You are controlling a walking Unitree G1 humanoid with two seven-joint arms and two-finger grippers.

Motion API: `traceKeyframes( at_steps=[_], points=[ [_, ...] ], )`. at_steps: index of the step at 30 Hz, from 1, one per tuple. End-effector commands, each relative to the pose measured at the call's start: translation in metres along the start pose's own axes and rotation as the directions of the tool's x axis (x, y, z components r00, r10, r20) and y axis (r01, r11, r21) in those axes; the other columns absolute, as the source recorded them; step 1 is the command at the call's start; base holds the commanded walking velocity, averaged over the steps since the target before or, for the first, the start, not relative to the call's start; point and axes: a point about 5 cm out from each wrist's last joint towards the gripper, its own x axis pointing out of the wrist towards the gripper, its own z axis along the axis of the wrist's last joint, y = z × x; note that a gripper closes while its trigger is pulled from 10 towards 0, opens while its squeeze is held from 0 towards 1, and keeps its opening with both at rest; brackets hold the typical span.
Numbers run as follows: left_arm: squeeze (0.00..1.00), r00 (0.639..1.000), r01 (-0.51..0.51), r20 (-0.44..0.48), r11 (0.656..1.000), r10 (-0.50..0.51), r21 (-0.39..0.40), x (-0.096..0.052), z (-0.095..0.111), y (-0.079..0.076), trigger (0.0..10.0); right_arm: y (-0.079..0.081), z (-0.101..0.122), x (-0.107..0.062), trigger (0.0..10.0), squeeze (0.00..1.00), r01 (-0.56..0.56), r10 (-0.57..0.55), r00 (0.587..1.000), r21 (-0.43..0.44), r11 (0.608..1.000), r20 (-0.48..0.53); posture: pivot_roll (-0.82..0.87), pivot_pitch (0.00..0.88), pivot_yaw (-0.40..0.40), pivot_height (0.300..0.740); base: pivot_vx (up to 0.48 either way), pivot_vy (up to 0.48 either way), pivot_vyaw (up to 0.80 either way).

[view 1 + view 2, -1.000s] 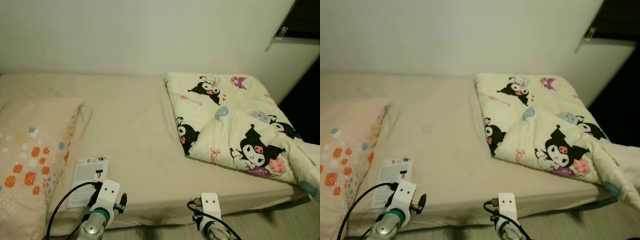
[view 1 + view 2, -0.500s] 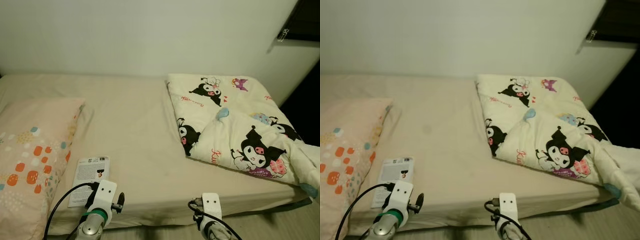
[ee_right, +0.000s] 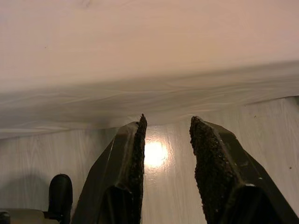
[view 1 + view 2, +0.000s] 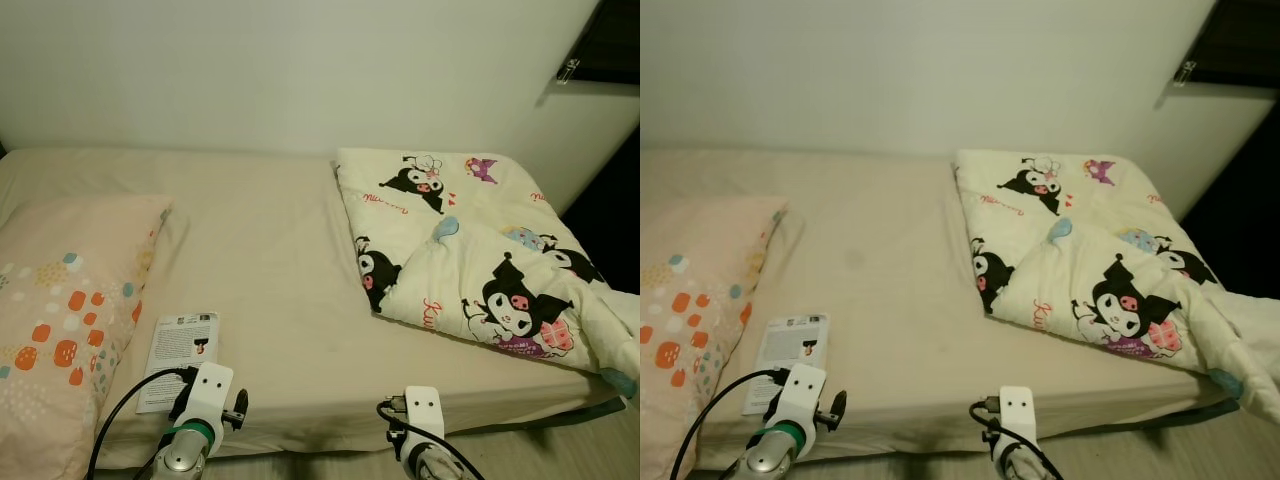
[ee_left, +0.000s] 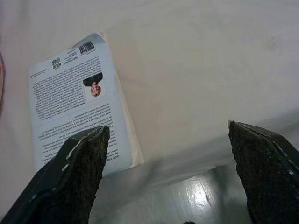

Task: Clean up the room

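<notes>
Near the bed's [image 4: 270, 290] front edge, left eye view: a book [image 4: 177, 347] lies flat, back cover up, just beside the pillow [image 4: 60, 330] at the left end. Folded cartoon-print quilt [image 4: 470, 250] sits at the right end, one corner drooping off the front-right corner. Both wrists low at the front edge, left one just short of the book

Right eye view: same layout, nothing new

Left wrist view: left hand [image 5: 170, 172] spread wide, empty; book under one finger [image 5: 74, 172], its near end about at the mattress edge, floor below

Right wrist view: right hand [image 3: 166, 163] a little parted, empty, aimed at the floor under the mattress edge, idle

Judgement: step is picking up the book. Centre the left hand over its near end, let one finger slide under where it meets the edge, pinch across the thickness near the spine so the pages don't fan
</notes>
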Motion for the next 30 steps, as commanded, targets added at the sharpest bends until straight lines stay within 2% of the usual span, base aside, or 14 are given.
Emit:
traceKeyframes(
  at_steps=[1, 2, 3, 4, 6, 8, 13, 20, 30],
  points=[
    [0.00, 0.999, 0.026, -0.047, 1.000, -0.026, 0.010, -0.002, -0.009, -0.005, 10.0, -0.002, -0.008, -0.001, 10.0, 0.00, 0.009, -0.009, 0.999, 0.013, 1.000, -0.033, 0.10, 0.000, -0.028, 0.740, 0.000, 0.000, 0.00],
    [0.00, 0.996, 0.044, -0.076, 0.999, -0.043, 0.015, -0.002, -0.013, -0.007, 10.0, -0.003, -0.009, -0.001, 10.0, 0.00, 0.009, -0.009, 0.999, 0.016, 1.000, -0.039, 0.10, 0.000, -0.033, 0.740, 0.000, 0.000, 0.00],
    [0.00, 0.990, 0.078, -0.121, 0.995, -0.070, 0.061, -0.003, -0.020, -0.011, 10.0, -0.003, -0.010, -0.001, 10.0, 0.00, 0.011, -0.010, 0.999, 0.020, 1.000, -0.046, 0.10, 0.000, -0.041, 0.740, 0.000, 0.000, 0.00],
    [0.00, 0.990, 0.078, -0.121, 0.995, -0.070, 0.061, -0.003, -0.020, -0.011, 10.0, -0.003, -0.010, -0.001, 10.0, 0.00, 0.011, -0.010, 0.999, 0.020, 1.000, -0.046, 0.10, 0.000, -0.041, 0.740, 0.000, 0.000, 0.00],
    [0.00, 0.977, 0.143, -0.174, 0.982, -0.120, 0.125, -0.005, -0.029, -0.016, 10.0, -0.005, -0.011, -0.002, 10.0, 0.00, 0.024, -0.022, 0.998, 0.037, 0.999, -0.059, 0.11, 0.000, -0.062, 0.740, 0.000, 0.000, 0.00],
    [0.00, 0.968, 0.149, -0.213, 0.986, -0.132, 0.070, -0.006, -0.034, -0.019, 10.0, -0.009, -0.013, -0.002, 10.0, 0.00, 0.045, -0.039, 0.996, 0.075, 0.996, -0.074, 0.12, 0.000, -0.072, 0.740, 0.000, 0.000, 0.00],
    [0.00, 0.965, 0.150, -0.222, 0.988, -0.137, 0.043, -0.005, -0.033, -0.021, 10.0, -0.007, -0.011, 0.000, 10.0, 0.00, 0.017, -0.013, 0.997, 0.052, 0.999, -0.078, 0.13, 0.000, -0.081, 0.740, 0.000, 0.000, 0.00],
    [0.00, 0.966, 0.154, -0.220, 0.985, -0.133, 0.078, -0.001, -0.028, -0.021, 10.0, -0.006, -0.004, 0.002, 10.0, 0.00, 0.014, -0.009, 0.997, 0.064, 0.998, -0.071, 0.16, 0.000, -0.092, 0.740, 0.000, 0.000, 0.00],
    [0.00, 0.966, 0.148, -0.223, 0.987, -0.131, 0.064, 0.000, -0.029, -0.022, 10.0, -0.005, 0.001, 0.004, 10.0, 0.00, 0.006, -0.004, 0.998, 0.031, 0.999, -0.062, 0.15, 0.000, -0.105, 0.740, 0.000, 0.000, 0.00]
  ],
)
